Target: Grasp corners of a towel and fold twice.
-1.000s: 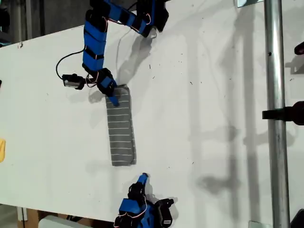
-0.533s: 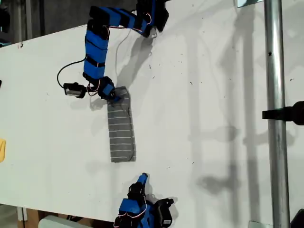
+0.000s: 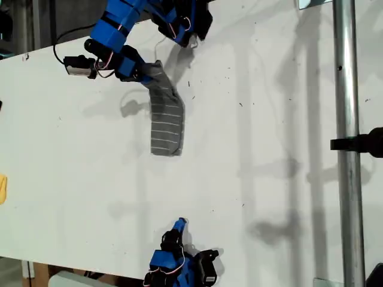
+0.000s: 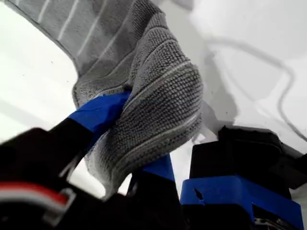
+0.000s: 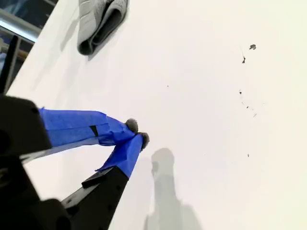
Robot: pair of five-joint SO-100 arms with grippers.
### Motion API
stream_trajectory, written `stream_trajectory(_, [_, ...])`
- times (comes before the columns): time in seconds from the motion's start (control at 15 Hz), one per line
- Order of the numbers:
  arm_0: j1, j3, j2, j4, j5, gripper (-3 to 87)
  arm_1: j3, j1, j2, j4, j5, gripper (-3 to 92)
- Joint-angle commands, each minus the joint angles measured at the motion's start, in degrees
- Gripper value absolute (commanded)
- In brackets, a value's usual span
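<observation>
first end effector [image 4: 125, 139] clamped on towel [image 3: 166, 122] | second end effector [image 5: 136, 136] together, empty | exterior and second wrist views show towel's free end

no readable text, labels, brands, numbers or signs in any view

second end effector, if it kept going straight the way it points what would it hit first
Probably the folded dark grey striped cloth towel. My second end effector is shut and empty over bare white table, and nothing lies between them, though depth is hard to judge.
</observation>
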Motion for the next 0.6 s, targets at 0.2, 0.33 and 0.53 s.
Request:
stream_trajectory(0.2, [0.4,0.5,0.3,0.4,0.3,-2.5,-26.8,-11.5,-35.8,-11.9,2.9,-0.3])
stream_trajectory(0.33, [0.4,0.5,0.3,0.4,0.3,-2.5,-33.2,-14.2,-44.8,-16.1,3.7,-0.3])
stream_trajectory(0.53, [0.2,0.5,0.3,0.4,0.4,-2.5,-34.2,-14.2,-44.8,-19.3,3.8,-0.3])
